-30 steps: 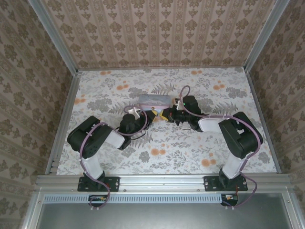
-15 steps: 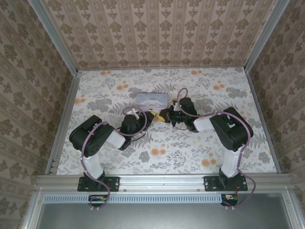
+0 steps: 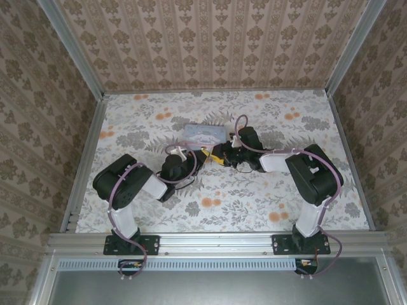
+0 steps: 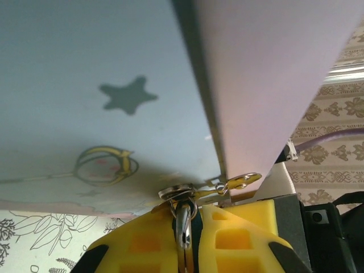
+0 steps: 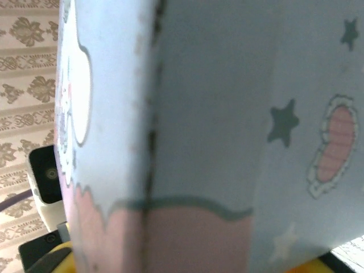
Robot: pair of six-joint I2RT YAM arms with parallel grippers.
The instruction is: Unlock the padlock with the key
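The light blue tin (image 3: 203, 134) sits on the flowery worktop (image 3: 146, 121). It has dark stars and cartoon drawings on it (I cannot read any words). By its corner, the left tool (image 4: 192, 227) has its yellow pads (image 4: 136, 244) pressed together on a small upright metal loop (image 4: 183, 220). No padlock shows, so I cannot tell which way it points. The right tool (image 3: 220, 156) is beside the tin, partly open.

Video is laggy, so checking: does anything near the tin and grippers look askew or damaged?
Nothing spilled or broken. The left gripper pinches a small metal ring right against the light blue tin, whose corner seam looks scuffed with dark specks.
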